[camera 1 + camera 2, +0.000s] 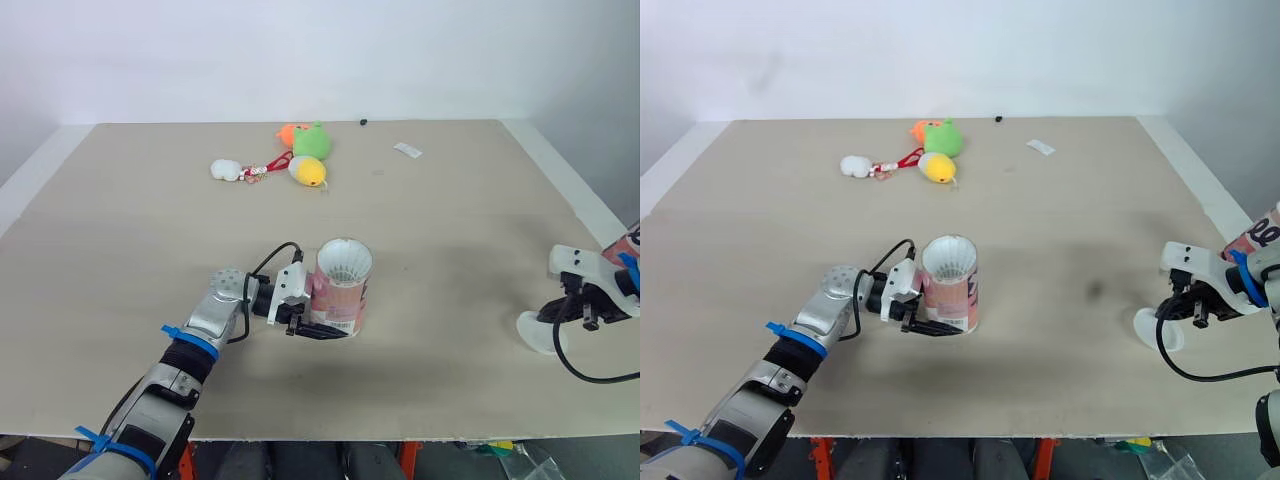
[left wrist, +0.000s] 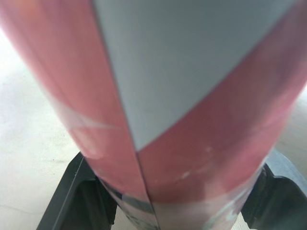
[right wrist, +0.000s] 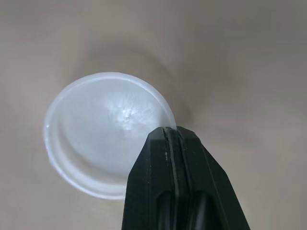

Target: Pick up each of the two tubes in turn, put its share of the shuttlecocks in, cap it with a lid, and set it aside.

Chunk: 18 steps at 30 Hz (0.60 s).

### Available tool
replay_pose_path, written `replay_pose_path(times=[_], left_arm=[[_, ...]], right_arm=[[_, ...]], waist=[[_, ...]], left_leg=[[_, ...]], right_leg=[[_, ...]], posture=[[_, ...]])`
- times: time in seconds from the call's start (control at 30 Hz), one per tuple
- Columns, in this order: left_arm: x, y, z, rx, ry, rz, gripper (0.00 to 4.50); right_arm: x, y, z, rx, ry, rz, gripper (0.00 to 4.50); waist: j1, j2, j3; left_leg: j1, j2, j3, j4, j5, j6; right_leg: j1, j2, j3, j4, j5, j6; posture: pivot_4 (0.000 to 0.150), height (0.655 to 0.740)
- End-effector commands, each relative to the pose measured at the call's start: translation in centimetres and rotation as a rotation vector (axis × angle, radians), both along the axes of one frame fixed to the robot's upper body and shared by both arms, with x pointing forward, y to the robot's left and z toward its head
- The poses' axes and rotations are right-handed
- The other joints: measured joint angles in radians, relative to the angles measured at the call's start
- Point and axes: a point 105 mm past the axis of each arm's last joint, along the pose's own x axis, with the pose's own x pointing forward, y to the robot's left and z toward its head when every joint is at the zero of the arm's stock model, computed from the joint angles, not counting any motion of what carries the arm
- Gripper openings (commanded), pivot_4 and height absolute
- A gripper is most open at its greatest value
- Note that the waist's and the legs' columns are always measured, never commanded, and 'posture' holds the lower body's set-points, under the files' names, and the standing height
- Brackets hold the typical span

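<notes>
- Gripping low, left gripper (image 1: 322, 331) clamps the tube (image 1: 338, 295) upright near the front edge of the table (image 1: 450, 230), shuttlecocks (image 1: 344, 262) in its open mouth;
- right gripper (image 1: 585, 318) pinches the lid (image 1: 533, 336) by its rim, well off right; I reckon it has to go leftward, over that mouth;
- plush toys (image 1: 310, 148) way back.

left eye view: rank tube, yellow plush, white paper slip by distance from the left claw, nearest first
1. Tube: gripped in the left claw, near the front edge.
2. Yellow plush: far side, about centre.
3. White paper slip: far side, further right.
</notes>
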Motion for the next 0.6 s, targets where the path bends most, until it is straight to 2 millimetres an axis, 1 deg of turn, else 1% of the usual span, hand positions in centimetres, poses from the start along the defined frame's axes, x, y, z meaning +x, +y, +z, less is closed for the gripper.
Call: replay_pose_path(times=[0.03,0.07,0.17,0.33,0.4,0.5,0.6], left_arm=[[0.0,0.0,0.2,0.007,-0.026,-0.013,2.68],[0.0,-0.1,0.1,0.006,-0.026,-0.013,2.68],[-0.2,-0.1,-0.1,0.008,-0.014,-0.026,2.68],[-0.4,0.1,-1.0,0.054,-0.004,-0.054,2.68],[-0.5,0.3,-1.2,0.073,0.011,-0.071,2.68],[-0.6,0.5,-1.7,0.118,0.020,-0.093,2.68],[-0.4,0.7,-2.0,0.158,-0.016,-0.097,2.68]], right_arm=[[1.0,2.5,3.5,0.041,-0.103,0.112,0.07],[1.2,3.8,4.4,0.063,-0.131,0.154,0.07],[1.1,6.7,6.1,0.115,-0.177,0.256,0.07],[0.3,15.6,11.7,0.292,-0.308,0.556,0.07],[-0.4,18.2,13.4,0.316,-0.336,0.659,0.07],[-1.0,20.9,14.9,0.298,-0.369,0.786,0.07],[-1.4,23.3,15.6,0.245,-0.388,0.914,0.07]], waist=[[-0.001,0.000,0.000],[-0.003,0.001,0.000],[-0.007,0.001,0.000],[-0.015,0.001,-0.001],[-0.017,0.001,0.000],[-0.016,0.000,0.000],[-0.017,0.000,0.000]], left_leg=[[0.000,0.000,0.000,0.000,0.000,0.000],[0.000,0.000,0.000,0.000,0.000,0.000],[0.000,0.000,-0.001,0.000,0.000,0.000],[0.000,0.001,-0.001,0.000,0.000,0.000],[0.000,0.001,-0.002,0.000,0.000,0.000],[-0.001,0.001,-0.002,0.000,0.000,0.000],[-0.002,0.002,-0.002,0.000,-0.001,0.000]], right_leg=[[0.000,0.000,0.000,0.000,0.000,0.000],[-0.001,0.000,0.001,0.000,0.000,0.000],[-0.001,0.001,0.001,0.000,0.000,0.000],[-0.001,0.001,0.001,0.000,0.000,0.001],[-0.002,0.001,0.001,0.000,0.000,0.000],[-0.001,0.001,-0.002,0.000,0.000,0.000],[-0.002,0.001,-0.002,-0.001,-0.001,-0.001]], posture=[[0.150,0.7323],[0.150,0.7323],[0.150,0.7323],[0.150,0.7323],[0.150,0.7323],[0.150,0.7323],[0.150,0.7323]])
